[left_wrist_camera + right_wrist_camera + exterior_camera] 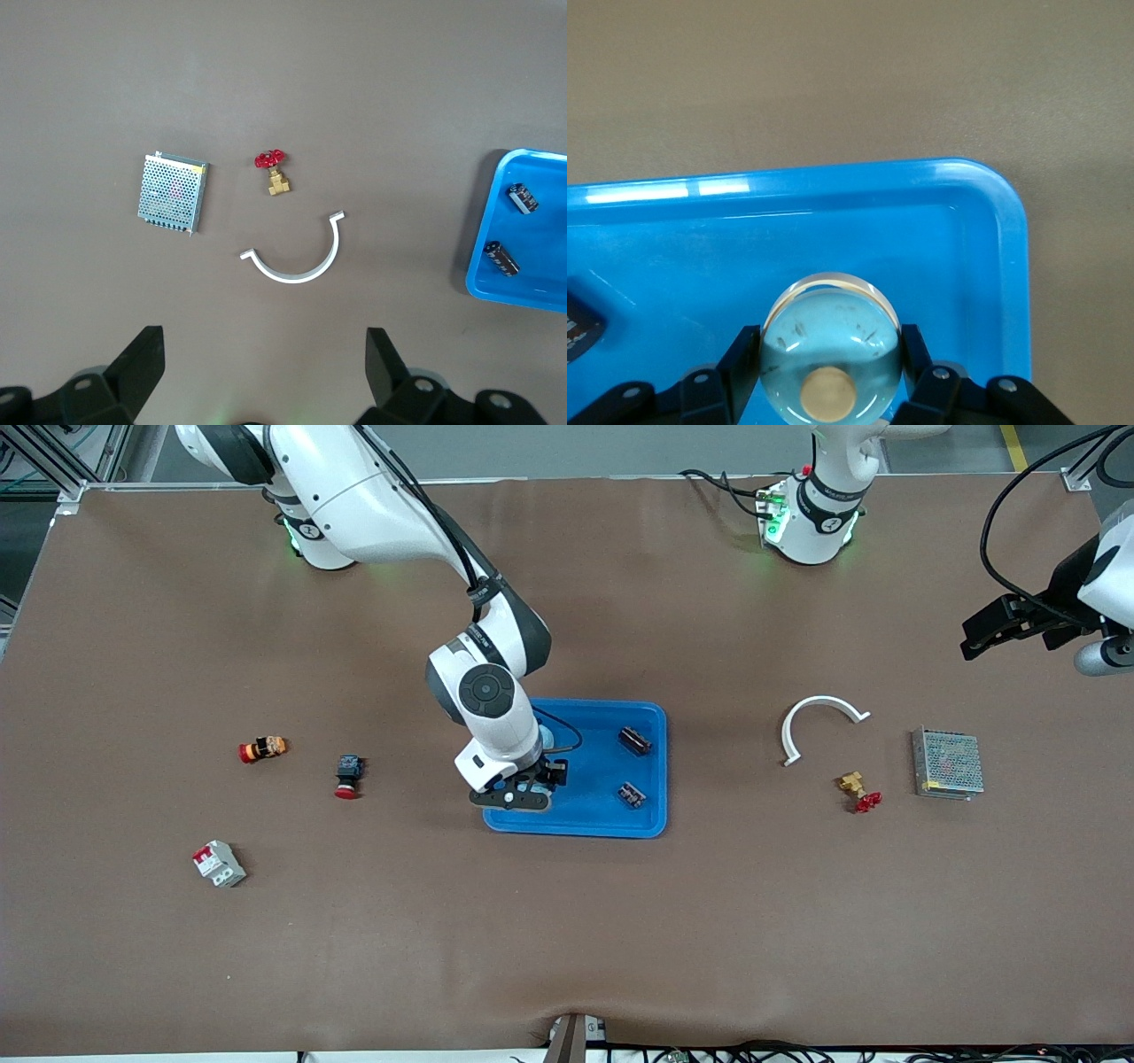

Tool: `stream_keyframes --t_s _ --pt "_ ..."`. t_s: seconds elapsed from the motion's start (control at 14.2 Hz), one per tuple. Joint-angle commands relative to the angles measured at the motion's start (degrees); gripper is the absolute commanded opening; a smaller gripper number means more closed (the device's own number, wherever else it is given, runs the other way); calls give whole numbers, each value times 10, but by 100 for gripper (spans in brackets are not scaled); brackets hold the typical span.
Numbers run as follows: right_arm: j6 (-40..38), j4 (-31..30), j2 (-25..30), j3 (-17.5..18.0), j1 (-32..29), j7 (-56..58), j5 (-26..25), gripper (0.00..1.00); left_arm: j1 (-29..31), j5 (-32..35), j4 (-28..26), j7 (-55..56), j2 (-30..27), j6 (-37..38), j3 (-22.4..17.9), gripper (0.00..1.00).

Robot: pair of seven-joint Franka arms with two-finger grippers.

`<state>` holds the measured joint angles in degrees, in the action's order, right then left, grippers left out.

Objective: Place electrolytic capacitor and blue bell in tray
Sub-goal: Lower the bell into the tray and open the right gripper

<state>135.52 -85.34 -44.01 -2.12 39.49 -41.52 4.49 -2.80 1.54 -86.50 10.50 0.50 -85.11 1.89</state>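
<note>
The bright-blue tray (611, 819), shallow with rounded corners and a raised rim, sits mid-table. The right gripper (523, 790) hangs over its end toward the right arm, fingers (740, 359) clamped on either side of the blue bell (831, 350), a pale glossy dome with a tan knob on top; whether it touches the tray floor is unclear. Two dark electrolytic capacitors (634, 740) (631, 794) lie in the tray, well apart from those fingers. The left gripper (1005, 627) waits open above the table's left-arm end.
</note>
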Motion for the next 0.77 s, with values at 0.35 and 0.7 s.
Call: stream_keyframes --t_s 0.35,0.7 --pt "35 -1 -28 -5 15 -13 -9 51 -2 -11 -1 -8 3 -5 -1 100" --pt "42 -1 -34 -5 15 -13 -9 54 -1 -12 -1 -8 3 -5 -2 100"
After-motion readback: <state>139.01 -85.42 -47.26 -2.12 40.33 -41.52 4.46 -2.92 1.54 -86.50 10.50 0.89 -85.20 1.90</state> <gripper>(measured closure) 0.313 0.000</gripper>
